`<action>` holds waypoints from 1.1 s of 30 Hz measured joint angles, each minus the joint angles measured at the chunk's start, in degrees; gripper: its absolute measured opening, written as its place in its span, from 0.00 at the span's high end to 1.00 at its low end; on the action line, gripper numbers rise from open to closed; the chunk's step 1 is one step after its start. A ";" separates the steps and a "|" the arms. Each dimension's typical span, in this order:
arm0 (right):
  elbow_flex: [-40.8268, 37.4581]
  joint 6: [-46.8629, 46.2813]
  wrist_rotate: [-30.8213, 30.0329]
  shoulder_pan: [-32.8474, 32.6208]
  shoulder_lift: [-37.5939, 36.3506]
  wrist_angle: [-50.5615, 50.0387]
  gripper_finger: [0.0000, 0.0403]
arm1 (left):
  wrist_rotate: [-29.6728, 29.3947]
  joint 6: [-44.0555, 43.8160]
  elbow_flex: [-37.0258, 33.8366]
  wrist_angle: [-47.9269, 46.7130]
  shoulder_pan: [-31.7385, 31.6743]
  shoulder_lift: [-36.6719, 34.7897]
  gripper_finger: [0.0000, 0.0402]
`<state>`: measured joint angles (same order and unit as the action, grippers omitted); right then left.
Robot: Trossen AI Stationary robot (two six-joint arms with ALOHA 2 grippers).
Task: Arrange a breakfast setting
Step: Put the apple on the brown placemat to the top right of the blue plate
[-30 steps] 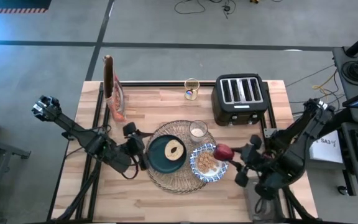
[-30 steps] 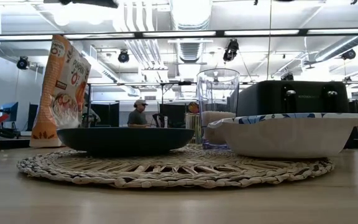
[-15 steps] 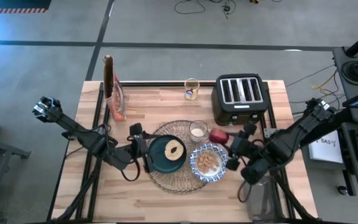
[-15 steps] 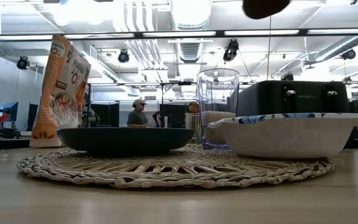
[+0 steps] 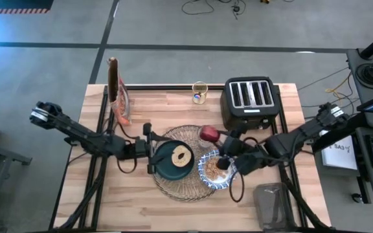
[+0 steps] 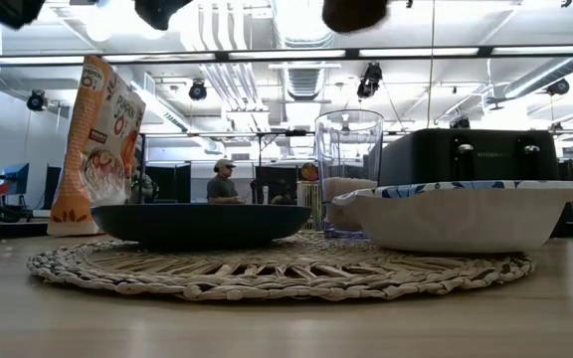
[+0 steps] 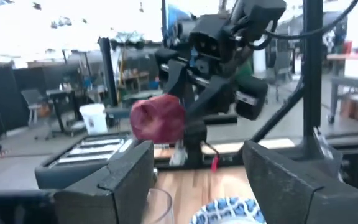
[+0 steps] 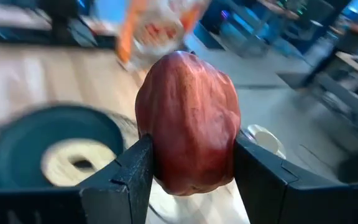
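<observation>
Right gripper (image 5: pixel 214 137) has carried small dark-red fruit (image 5: pixel 208 134) in over round woven wicker placemat (image 5: pixel 173 188), clamped on it above small clear glass (image 6: pixel 348 169). Plate, bread ring, bowl set; fruit unplaced. Left gripper (image 5: pixel 149 150) open beside plate.

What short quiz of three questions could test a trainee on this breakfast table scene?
1. True or false: the right gripper holds the red fruit between its fingers.
2. What lies on the dark plate? A) bread ring B) spoon C) nothing
3. Which dish holds cereal?

Key:
1. True; the fruit is carried in the air above the glass.
2. A, the bread ring.
3. The patterned bowl, on the woven mat beside the plate.
</observation>
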<state>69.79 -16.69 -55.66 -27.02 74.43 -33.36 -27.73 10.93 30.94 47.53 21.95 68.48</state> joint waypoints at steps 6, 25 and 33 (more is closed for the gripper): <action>-2.38 18.89 10.01 2.71 1.83 29.17 0.56 | 0.26 1.92 -1.97 3.77 -1.48 0.05 0.45; -3.73 31.28 32.97 9.80 5.90 47.60 0.56 | 6.32 6.55 -0.59 3.80 -2.66 -0.14 0.41; -3.64 30.82 39.65 12.20 7.27 51.72 0.56 | 9.30 8.34 -0.53 5.70 -2.66 -0.10 0.35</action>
<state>66.15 14.13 -16.00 -14.82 81.71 18.36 -18.43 19.28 30.41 53.23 19.29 68.38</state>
